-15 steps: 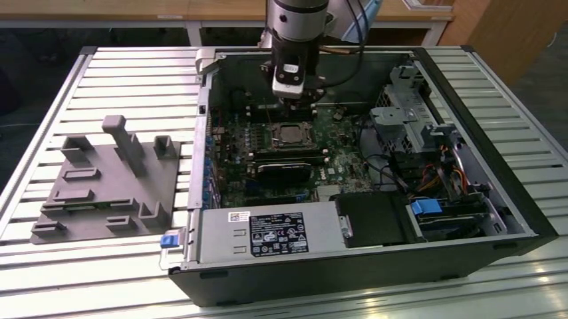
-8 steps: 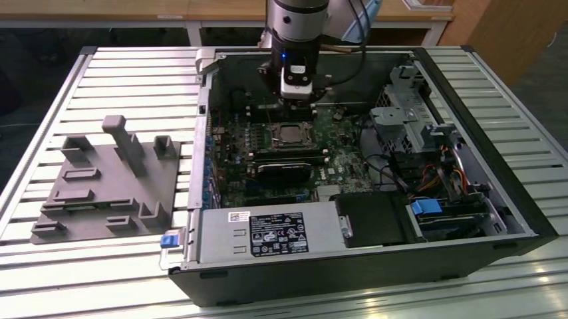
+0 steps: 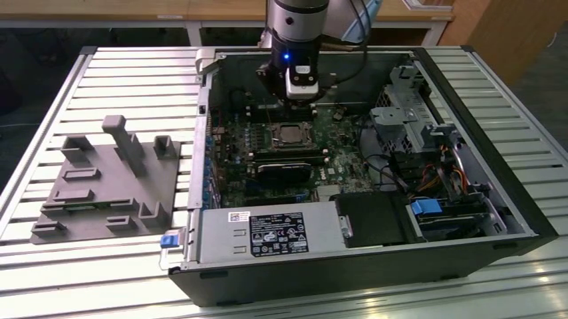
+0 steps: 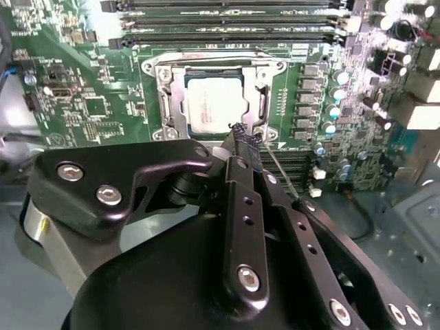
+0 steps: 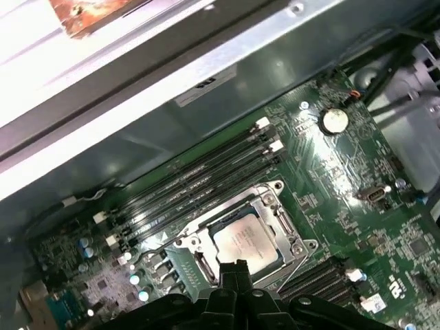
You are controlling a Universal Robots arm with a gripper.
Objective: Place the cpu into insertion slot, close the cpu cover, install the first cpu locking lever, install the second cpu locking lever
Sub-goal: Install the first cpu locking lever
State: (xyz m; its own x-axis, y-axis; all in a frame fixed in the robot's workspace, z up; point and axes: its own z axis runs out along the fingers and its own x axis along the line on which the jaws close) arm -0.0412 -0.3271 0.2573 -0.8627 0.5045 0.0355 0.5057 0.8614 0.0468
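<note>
The cpu [image 4: 213, 103] lies flat in the insertion slot [image 3: 288, 135] on the green board, its silver-grey top showing [image 5: 242, 240]. The cpu cover [image 4: 167, 89] is a silver frame lying down around it [image 5: 280, 218]. A thin metal lever rod [image 4: 280, 173] slants away from the socket's corner beside the fingertips. My gripper [image 4: 245, 136] hangs just above the socket's near edge with its black fingers pressed together and nothing visible between them. In the exterior view the gripper [image 3: 302, 98] sits over the board just behind the socket. Its tips also reach the socket's edge in the first wrist view [image 5: 234, 269].
The open computer case [image 3: 497, 199] lies on a slatted table. A black cooler block [image 3: 284, 171] sits in front of the socket, and long memory slots [image 4: 234, 20] lie behind it. A grey fixture plate [image 3: 106, 179] lies at the exterior view's left, cables and drive bays [image 3: 435, 173] at its right.
</note>
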